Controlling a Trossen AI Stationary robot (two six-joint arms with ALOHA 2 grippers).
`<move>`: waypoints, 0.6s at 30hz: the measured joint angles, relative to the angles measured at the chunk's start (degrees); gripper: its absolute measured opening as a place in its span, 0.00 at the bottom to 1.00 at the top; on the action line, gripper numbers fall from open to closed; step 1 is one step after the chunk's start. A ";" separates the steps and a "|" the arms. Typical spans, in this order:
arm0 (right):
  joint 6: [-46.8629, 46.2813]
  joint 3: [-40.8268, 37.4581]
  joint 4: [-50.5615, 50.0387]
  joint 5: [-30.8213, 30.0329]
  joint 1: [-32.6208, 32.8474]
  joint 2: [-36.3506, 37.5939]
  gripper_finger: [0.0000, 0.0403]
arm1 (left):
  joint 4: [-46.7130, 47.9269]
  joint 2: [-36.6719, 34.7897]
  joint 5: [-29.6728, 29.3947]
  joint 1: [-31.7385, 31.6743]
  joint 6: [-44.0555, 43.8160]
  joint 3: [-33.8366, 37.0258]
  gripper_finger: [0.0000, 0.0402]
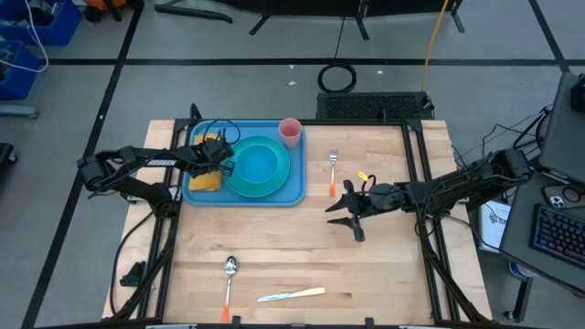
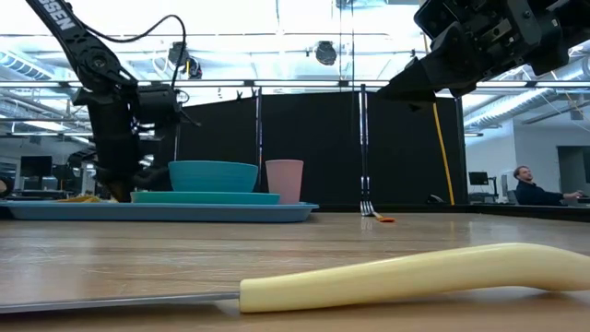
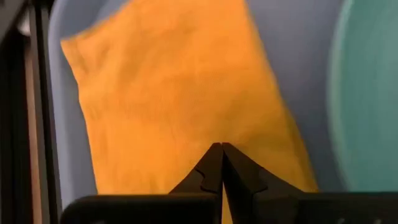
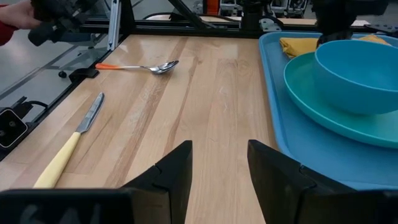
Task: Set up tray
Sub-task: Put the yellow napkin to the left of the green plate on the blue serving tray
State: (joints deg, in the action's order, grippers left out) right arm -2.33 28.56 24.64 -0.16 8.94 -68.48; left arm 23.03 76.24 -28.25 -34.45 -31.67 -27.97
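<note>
The light-blue tray (image 1: 242, 194) lies at the table's far left. It carries a teal plate (image 1: 274, 178) with a teal bowl (image 4: 360, 71) on it, a pink cup (image 1: 290, 131) and an orange napkin (image 3: 174, 93) lying flat at its left end. My left gripper (image 3: 221, 149) is shut, its tips down at the napkin beside the plate. My right gripper (image 1: 352, 208) hovers open above bare table right of the tray, nothing between its fingers (image 4: 177, 171). My left gripper comes at the napkin slanting down from the table's left, its shut tips (image 3: 214, 163) at the cloth's surface (image 3: 217, 134). Whether they touch or pinch the cloth I cannot tell. The napkin lies flat on the tray.
A fork (image 1: 333, 169) lies right of the tray. A spoon (image 1: 228, 274) and a yellow-handled knife (image 1: 292, 294) lie near the front edge. Bare wood lies between them and the tray. A person's hand (image 4: 15, 18) shows beyond the table; another person (image 2: 525, 184) sits far off.
</note>
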 joint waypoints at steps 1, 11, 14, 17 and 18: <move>0.00 0.00 0.01 -0.02 -0.01 0.01 0.36 | -0.06 -0.79 -0.05 0.10 -0.02 -0.05 0.02; -0.17 0.00 -0.04 -0.02 -0.01 0.00 0.36 | 7.41 -8.89 4.61 0.56 -4.39 -0.15 0.01; -0.17 0.00 -0.03 -0.02 -0.01 -0.01 0.36 | 12.95 -11.14 7.25 0.98 -5.99 -0.17 0.02; -0.17 0.00 -0.02 -0.04 -0.01 -0.01 0.36 | 17.11 -12.67 7.56 2.55 -8.54 -0.17 0.01; -0.17 0.00 0.00 -0.07 -0.01 -0.01 0.36 | 17.77 -12.99 8.39 3.16 -9.06 -0.17 0.01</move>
State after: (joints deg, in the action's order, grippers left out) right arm -2.50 28.56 24.64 -0.23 8.93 -68.49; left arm 40.80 63.25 -19.86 -31.28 -40.73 -28.14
